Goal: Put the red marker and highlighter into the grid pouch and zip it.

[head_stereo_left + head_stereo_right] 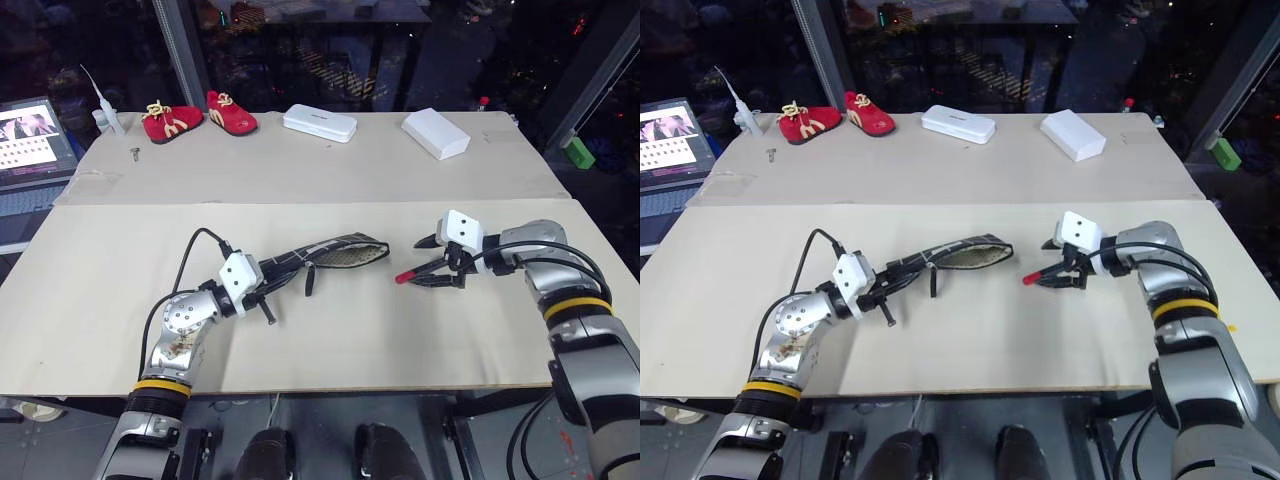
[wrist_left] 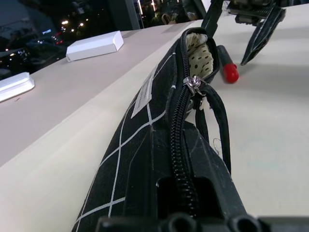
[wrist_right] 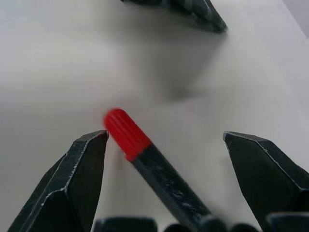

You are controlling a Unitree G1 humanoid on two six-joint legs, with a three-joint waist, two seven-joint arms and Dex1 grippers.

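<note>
- Head views: the left gripper [image 1: 262, 297] is clamped tight on the near-left end of the grid pouch [image 1: 335, 254], which angles up off the worktop [image 1: 330, 340] with its unzipped mouth facing right. Judging by that, the pouch is held raised and steady so the opening stays presented to the other arm. The right gripper [image 1: 432, 262] hovers just right of the mouth, jaws wide apart, with the red marker [image 1: 412, 273] between them, red cap toward the pouch. The highlighter is nowhere I can make out. On the far side of the worktop, well apart, lie two white cases [image 1: 319, 122] and a pair of red shoes [image 1: 198, 116].
- Left wrist view: the pouch runs away from the closed jaws; the zipper slider [image 2: 194, 85] sits partway along with its strap hanging, and the dotted lining shows at the gaping end. The marker's red cap rests just beside that mouth, under the right gripper's spread fingers [image 2: 263, 29].
- Right wrist view: the marker lies between the open jaws, cap near one fingertip [image 3: 91, 150]; no grip is visible, so it likely rests loose, aimed for the opening.
</note>
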